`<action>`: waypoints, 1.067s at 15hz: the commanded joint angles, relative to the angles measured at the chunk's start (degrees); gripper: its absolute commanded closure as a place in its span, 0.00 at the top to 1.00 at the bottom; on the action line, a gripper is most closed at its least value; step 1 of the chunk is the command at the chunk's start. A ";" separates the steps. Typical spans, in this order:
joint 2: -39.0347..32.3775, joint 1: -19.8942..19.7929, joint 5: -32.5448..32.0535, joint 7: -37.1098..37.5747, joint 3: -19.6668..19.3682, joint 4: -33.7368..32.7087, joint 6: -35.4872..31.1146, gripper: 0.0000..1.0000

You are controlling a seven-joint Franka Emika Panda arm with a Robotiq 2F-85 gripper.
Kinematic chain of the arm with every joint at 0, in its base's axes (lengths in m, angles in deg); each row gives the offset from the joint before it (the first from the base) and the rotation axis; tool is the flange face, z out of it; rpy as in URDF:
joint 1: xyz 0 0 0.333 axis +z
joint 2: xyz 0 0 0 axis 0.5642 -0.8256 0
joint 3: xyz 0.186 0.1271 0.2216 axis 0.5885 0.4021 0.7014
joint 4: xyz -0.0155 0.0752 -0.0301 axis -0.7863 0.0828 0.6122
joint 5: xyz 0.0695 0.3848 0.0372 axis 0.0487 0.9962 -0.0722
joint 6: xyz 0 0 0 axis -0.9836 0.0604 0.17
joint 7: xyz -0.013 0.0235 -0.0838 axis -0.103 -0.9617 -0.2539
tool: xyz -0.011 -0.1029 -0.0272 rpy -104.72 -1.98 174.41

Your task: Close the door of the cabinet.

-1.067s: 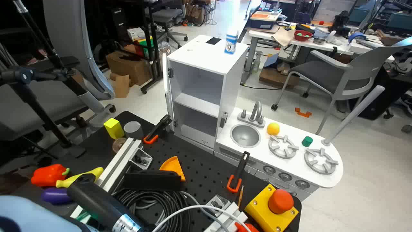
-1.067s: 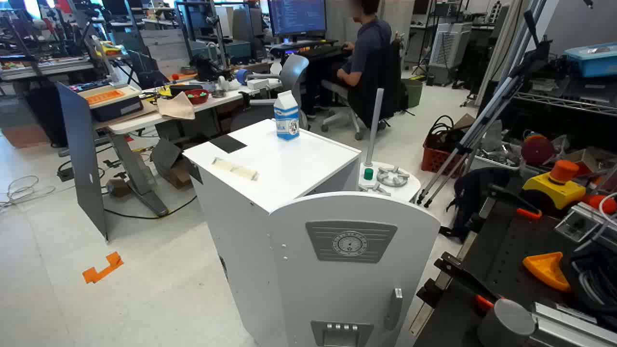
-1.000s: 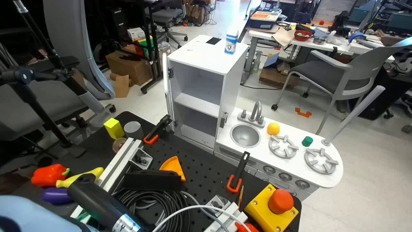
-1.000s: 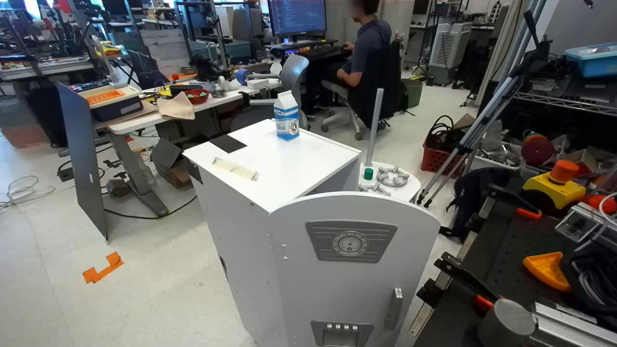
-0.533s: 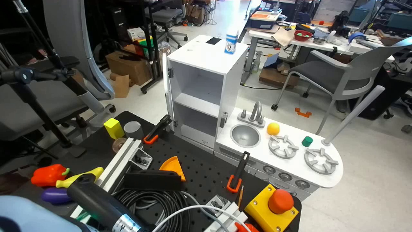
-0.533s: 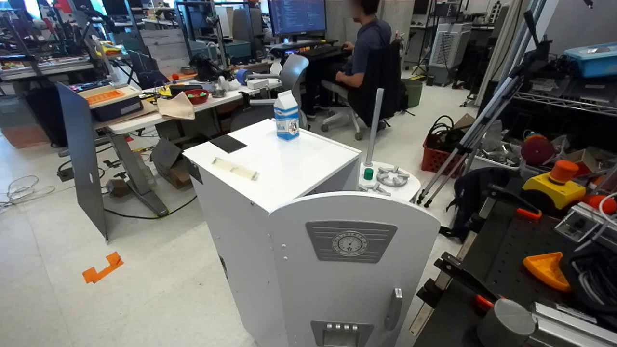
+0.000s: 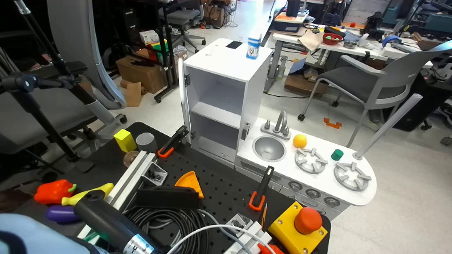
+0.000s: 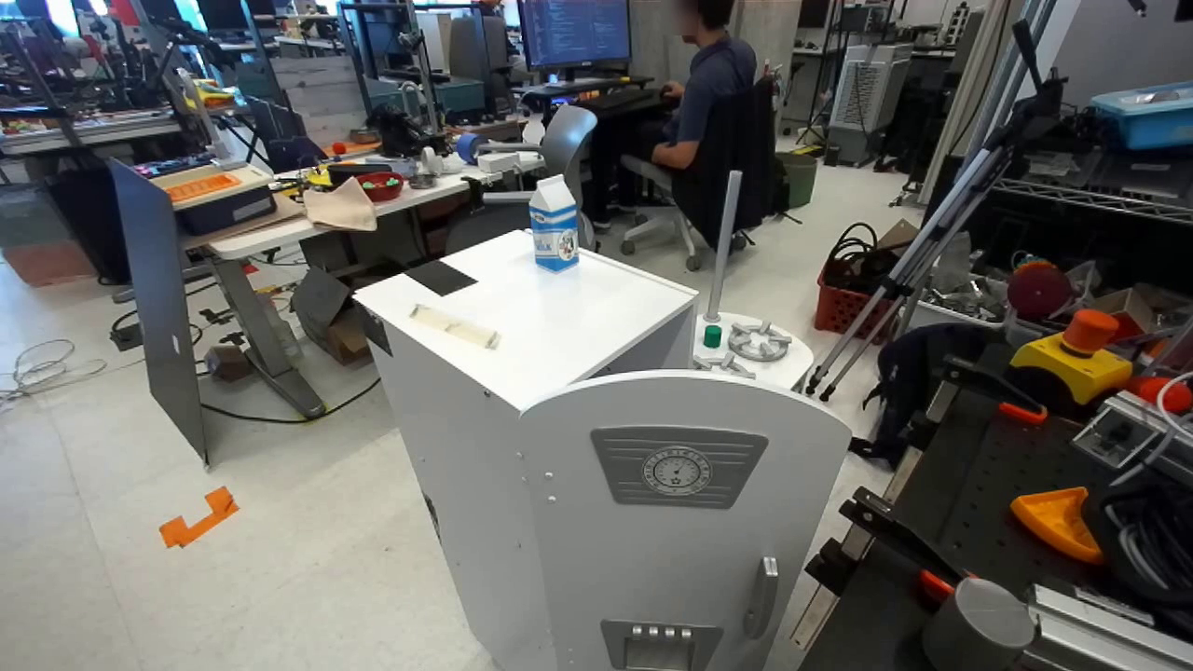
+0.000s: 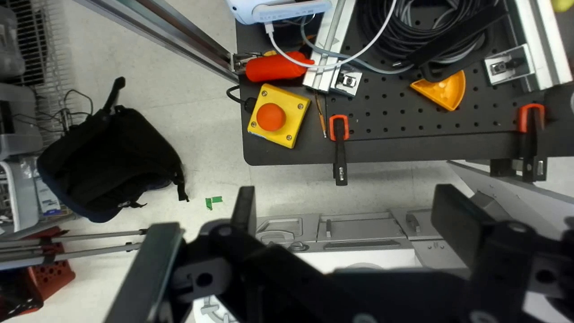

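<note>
The white door (image 8: pixel 624 568) is swung wide open. Its face, with grey plates and a grey handle (image 8: pixel 762 596), shows in an exterior view. In an exterior view it shows almost edge-on (image 7: pixel 183 93) at the cabinet's hinge side. The white cabinet (image 7: pixel 226 60) has its shelves exposed, and its top also shows in an exterior view (image 8: pixel 550 326). In the wrist view my gripper (image 9: pixel 347 204) is open and empty, high above the counter front. The door panel (image 9: pixel 529 197) is beyond the right finger, apart from it. The lower gripper parts hide much of the counter.
A milk carton (image 8: pixel 555 228) stands on the cabinet. A black perforated table (image 7: pixel 208 173) with clamps (image 7: pixel 174 141), a yellow emergency-stop box (image 7: pixel 298 227) and cables is close to the door's free side. The counter (image 7: pixel 247 150) bears a faucet (image 7: pixel 280 123) and an orange ball (image 7: pixel 299 141).
Dark shapes have come in at the top edge of an exterior view; too little shows to tell what they are. The door and cabinet have not moved.
</note>
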 commanded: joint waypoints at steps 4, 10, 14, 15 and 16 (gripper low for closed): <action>0.11 6.50 -8.22 4.47 8.56 4.93 -0.48 1.00; -7.18 12.81 -12.79 2.54 13.27 4.98 -0.62 1.00; -14.55 15.68 -14.92 2.00 15.30 2.17 -0.06 1.00; -16.13 16.15 -15.68 2.02 15.64 1.53 -0.06 1.00; -18.11 16.71 -16.20 2.04 16.13 0.53 0.11 1.00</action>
